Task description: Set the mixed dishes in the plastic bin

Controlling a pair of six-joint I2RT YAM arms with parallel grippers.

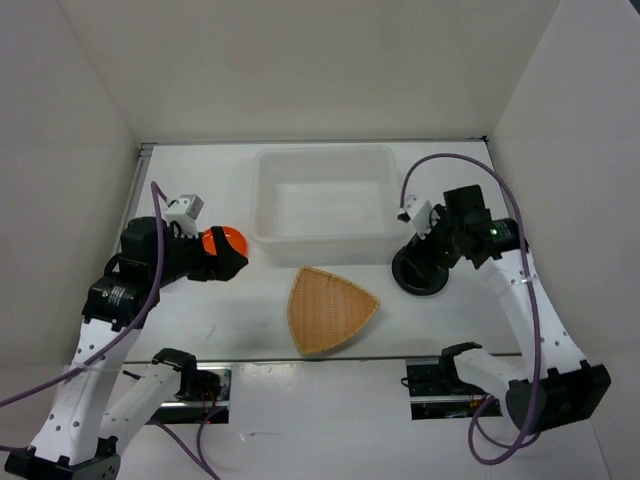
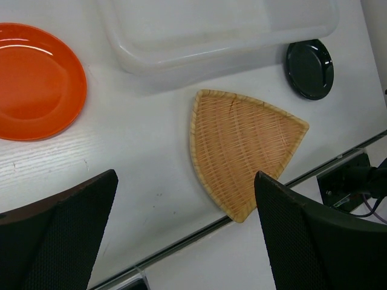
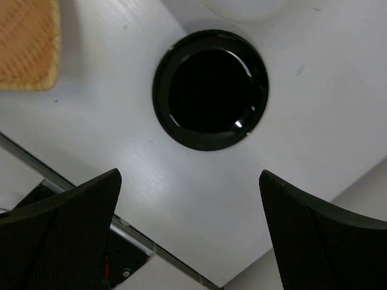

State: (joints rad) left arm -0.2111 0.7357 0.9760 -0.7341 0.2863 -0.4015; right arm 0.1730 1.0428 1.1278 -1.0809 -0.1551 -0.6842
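Nearest, the woven basket tray lies flat at the bin's 6 o'clock. The left gripper, jaws wide and empty, hovers by the orange plate at 8 o'clock. The right gripper, equally wide, hangs over the black plate at 4 o'clock. Farthest, the plastic bin shows no dishes. This looks like the first pickup, and next each arm must descend and pinch a plate rim.

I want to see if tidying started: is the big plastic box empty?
Looks empty: the plastic bin shows a bare floor, and the woven basket tray, orange plate and black plate lie outside it.
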